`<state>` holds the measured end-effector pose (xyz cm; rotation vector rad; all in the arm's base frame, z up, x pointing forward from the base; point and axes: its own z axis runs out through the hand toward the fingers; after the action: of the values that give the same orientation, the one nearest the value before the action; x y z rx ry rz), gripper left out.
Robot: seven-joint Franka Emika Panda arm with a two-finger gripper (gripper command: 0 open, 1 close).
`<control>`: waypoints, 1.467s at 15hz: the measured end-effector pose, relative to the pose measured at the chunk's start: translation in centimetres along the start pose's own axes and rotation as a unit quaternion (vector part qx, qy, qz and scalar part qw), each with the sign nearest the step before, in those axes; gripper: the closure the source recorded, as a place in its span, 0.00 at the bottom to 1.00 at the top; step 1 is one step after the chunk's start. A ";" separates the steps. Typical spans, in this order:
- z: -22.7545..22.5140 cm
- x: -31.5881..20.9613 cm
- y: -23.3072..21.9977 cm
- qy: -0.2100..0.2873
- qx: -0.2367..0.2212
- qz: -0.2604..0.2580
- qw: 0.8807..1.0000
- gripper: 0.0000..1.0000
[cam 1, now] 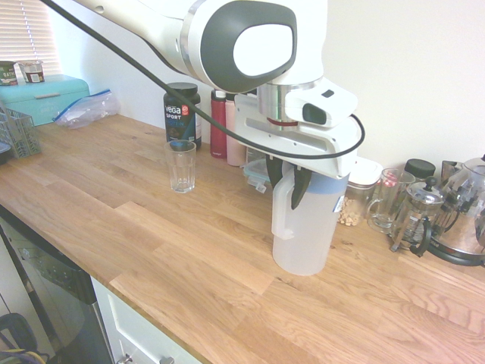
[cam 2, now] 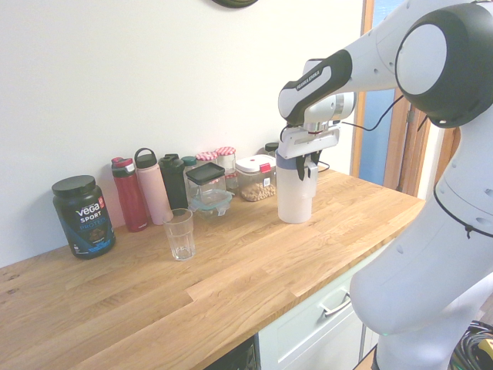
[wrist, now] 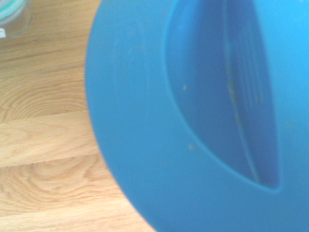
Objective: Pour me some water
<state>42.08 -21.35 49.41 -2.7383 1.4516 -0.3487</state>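
A translucent white pitcher (cam 1: 307, 235) (cam 2: 295, 196) with a blue lid (wrist: 193, 121) stands upright on the wooden counter (cam 1: 151, 243). My gripper (cam 1: 286, 180) (cam 2: 306, 167) reaches down over its top, the dark fingers on either side of the white handle and pressed against it. An empty clear glass (cam 1: 181, 165) (cam 2: 179, 233) stands upright by itself on the counter, well apart from the pitcher. The blue lid fills most of the wrist view, with wood grain beside it.
Along the wall stand a black Vega tub (cam 1: 182, 110) (cam 2: 83, 216), several bottles (cam 2: 154, 189) and lidded jars (cam 2: 254, 176). A French press (cam 1: 413, 220) and a kettle (cam 1: 466, 212) sit past the pitcher. A teal bread box (cam 1: 45, 97) is further along.
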 end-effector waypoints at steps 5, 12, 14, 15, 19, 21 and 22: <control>0.1 0.2 -0.6 0.000 -0.001 -0.004 1.000 1.00; -5.0 -1.9 -2.2 0.001 0.018 -0.054 0.998 1.00; -8.0 -4.7 -3.9 0.000 0.024 -0.110 0.994 1.00; -9.0 -6.2 -4.9 0.000 0.025 -0.142 0.990 1.00; -10.7 -10.9 -9.0 0.001 0.026 -0.265 0.964 1.00; -11.1 -13.3 -10.9 -0.004 0.021 -0.326 0.945 1.00; -11.1 -14.4 -11.8 -0.005 0.018 -0.355 0.935 1.00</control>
<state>41.58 -1.90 59.06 -3.1199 0.3854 -0.3549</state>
